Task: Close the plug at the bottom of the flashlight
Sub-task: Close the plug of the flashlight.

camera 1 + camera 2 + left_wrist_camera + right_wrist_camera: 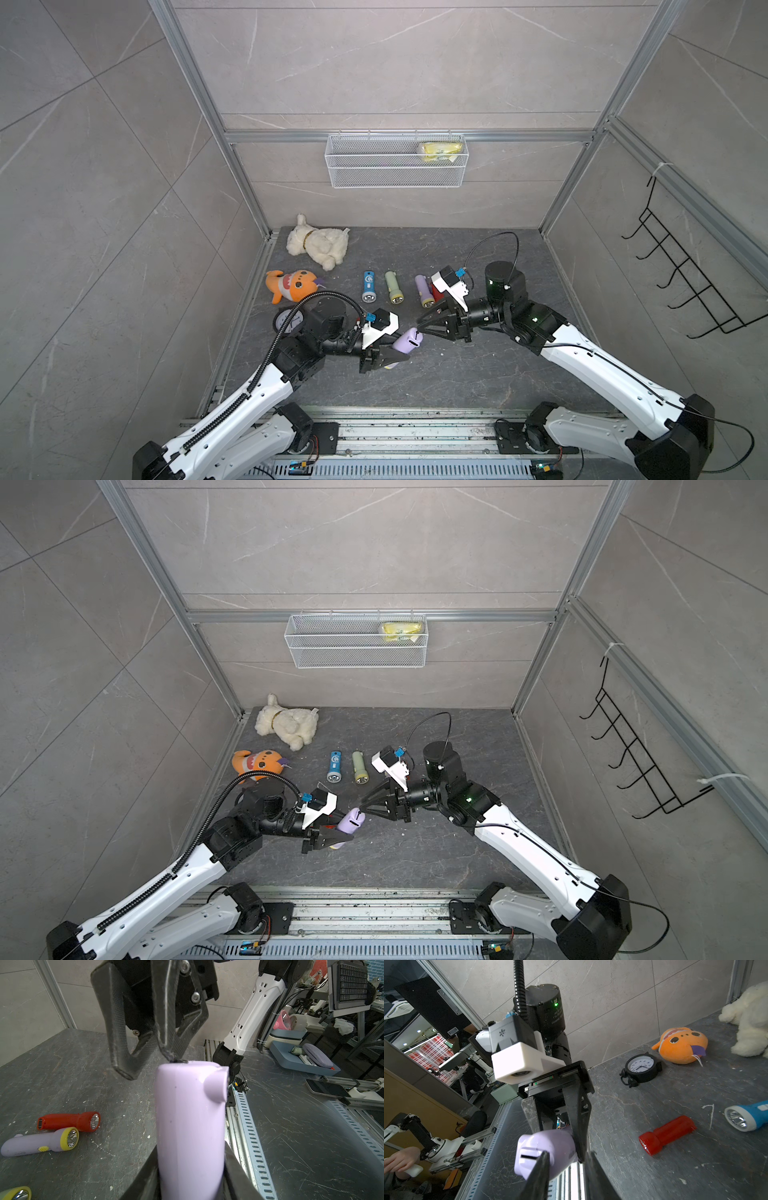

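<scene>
The left gripper (394,353) is pinching the lilac plastic flashlight (409,338), tail pointing frame-right. The right gripper (419,326), slightly spread, is touching that tail end.

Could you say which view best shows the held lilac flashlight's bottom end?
The right wrist view: the bottom end faces it, slot visible. The left wrist view sees the flashlight side-on; both top views show it tiny.

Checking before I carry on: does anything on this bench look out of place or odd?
The lilac flashlight in the left gripper has the slot in its end uncovered. The alarm clock lies flat on its back by the orange plush toy. Nothing else stands out.
</scene>
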`<state>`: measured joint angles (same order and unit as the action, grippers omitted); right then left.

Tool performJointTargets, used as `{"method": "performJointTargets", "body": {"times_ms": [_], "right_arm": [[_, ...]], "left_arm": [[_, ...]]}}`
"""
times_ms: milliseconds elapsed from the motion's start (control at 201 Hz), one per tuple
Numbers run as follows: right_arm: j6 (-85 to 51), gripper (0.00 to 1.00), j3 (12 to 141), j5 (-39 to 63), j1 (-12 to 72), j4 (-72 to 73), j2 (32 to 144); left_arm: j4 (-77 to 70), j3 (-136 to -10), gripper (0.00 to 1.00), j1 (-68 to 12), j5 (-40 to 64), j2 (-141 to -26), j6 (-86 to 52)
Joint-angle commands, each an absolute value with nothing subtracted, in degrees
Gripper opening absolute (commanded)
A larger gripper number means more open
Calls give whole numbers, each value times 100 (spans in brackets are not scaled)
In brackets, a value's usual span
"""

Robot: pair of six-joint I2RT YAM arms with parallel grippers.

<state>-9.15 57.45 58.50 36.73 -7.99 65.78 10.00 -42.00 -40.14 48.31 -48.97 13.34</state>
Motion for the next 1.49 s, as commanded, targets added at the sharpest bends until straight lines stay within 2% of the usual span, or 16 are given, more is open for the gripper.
{"method": "performJointTargets", "body": {"times_ms": [0, 274, 533, 811, 1254, 1488], "right_arm": [[-846, 36, 5906, 6134, 3709, -999, 6515], [-845, 39, 5930, 6207, 3705, -991, 6320], [-1057, 40, 5902, 6464, 3735, -787, 6605], [-1475, 40, 5941, 6579, 3753, -6, 6809], [-1308, 24, 5783, 6586, 3769, -70, 6850], [-1108, 24, 5808, 6481, 3753, -271, 6850]], "left_arm": [[580, -4491, 0, -3993, 4996, -4778, 1441], [582, -4502, 0, -3990, 4994, -4788, 1432], [593, -4509, 0, -3993, 4998, -4811, 1433], [621, -4518, 0, -3990, 5006, -4871, 1433], [590, -4498, 0, -3990, 4995, -4764, 1460], [563, -4474, 0, -3990, 5040, -4683, 1416]]}}
